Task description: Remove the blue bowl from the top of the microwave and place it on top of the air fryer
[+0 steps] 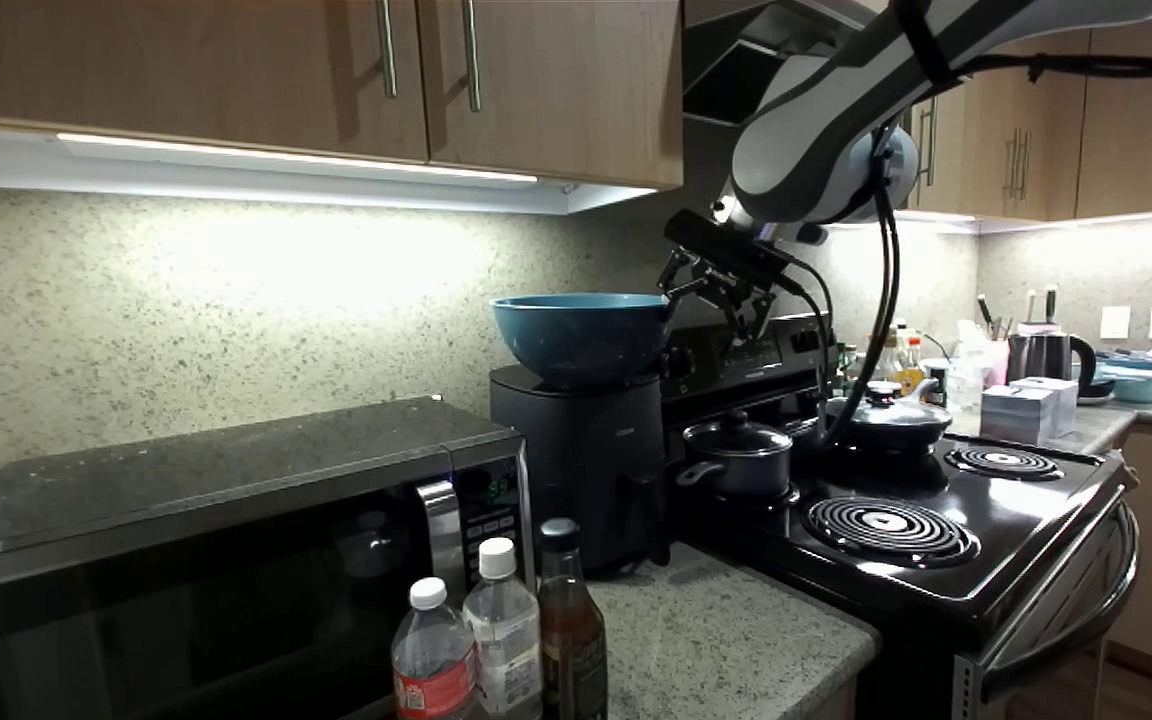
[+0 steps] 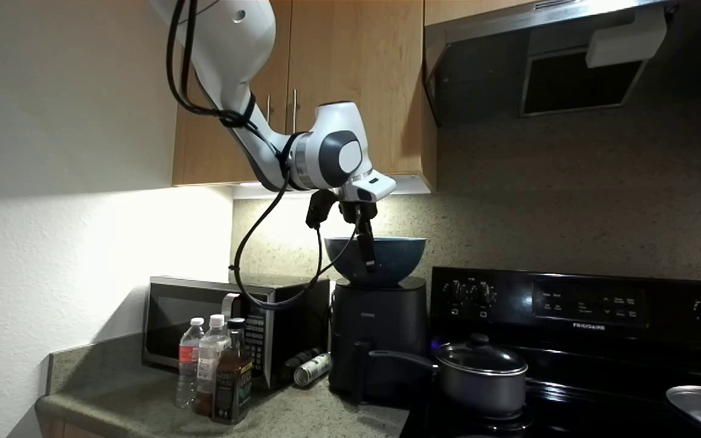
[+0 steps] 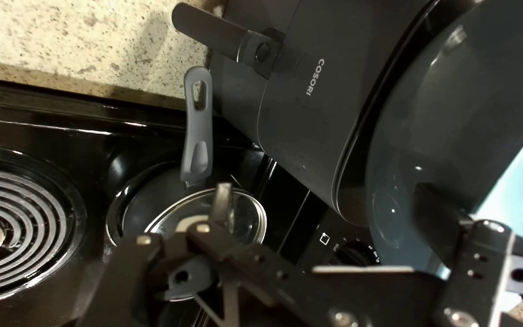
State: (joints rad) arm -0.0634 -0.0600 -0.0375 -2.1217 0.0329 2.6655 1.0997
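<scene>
The blue bowl (image 1: 586, 335) stands upright on top of the black air fryer (image 1: 581, 460). In an exterior view the bowl (image 2: 381, 261) is partly covered by my gripper (image 2: 367, 261). The wrist view shows the bowl (image 3: 407, 181) at right beside the air fryer (image 3: 307, 91). The microwave (image 1: 236, 440) is left of the air fryer, with no bowl on its top; it also shows in an exterior view (image 2: 204, 304). My gripper (image 1: 711, 315) is open, fingers wide apart, nothing between them. One finger is at the bowl's rim; I cannot tell whether it touches.
A lidded pot (image 1: 736, 455) stands on the stove (image 1: 936, 590) beside the air fryer, its handle toward it. Several bottles (image 2: 204, 359) stand before the microwave. Wall cabinets (image 1: 536, 90) hang above. A lidded pan (image 1: 886, 420) is farther along the stove.
</scene>
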